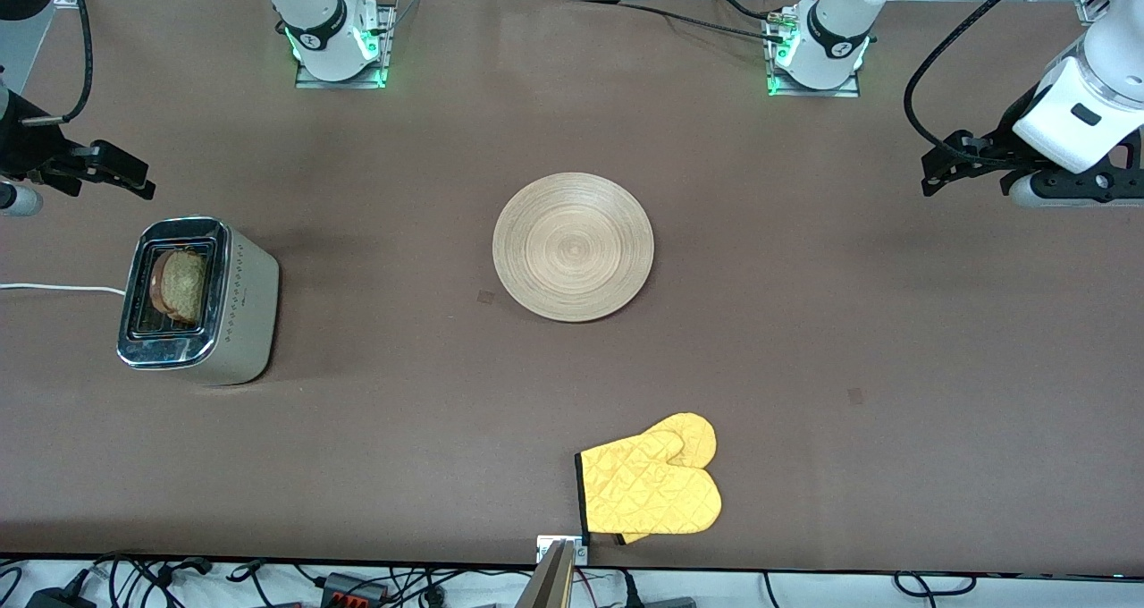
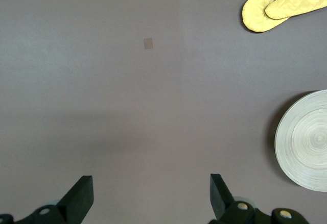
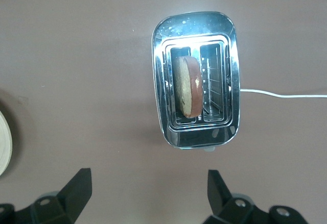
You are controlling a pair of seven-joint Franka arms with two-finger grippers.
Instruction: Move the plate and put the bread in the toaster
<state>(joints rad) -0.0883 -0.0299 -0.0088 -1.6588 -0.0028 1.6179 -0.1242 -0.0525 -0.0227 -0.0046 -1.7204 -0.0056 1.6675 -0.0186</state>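
Nearest the front camera: a pair of yellow quilted oven mitts (image 1: 651,487), lying flat at the table edge. Mid-table: round pale-wood plate with ring grooves (image 1: 573,247), bare. Toward the right arm's end: boxy chrome-topped toaster (image 1: 195,299) with white cord (image 1: 54,288); brown-crusted bread slice (image 1: 181,285) standing in one slot. Right gripper (image 3: 148,188) hangs over the table beside the toaster, fingers spread, empty. Left gripper (image 2: 150,193) waits over bare brown tabletop (image 1: 804,322), fingers spread, empty.

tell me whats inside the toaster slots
The bread stands on edge in one slot of the toaster, its top crust poking above the chrome. The other slot shows only wire guides. The slice's lower part is hidden down in the slot.
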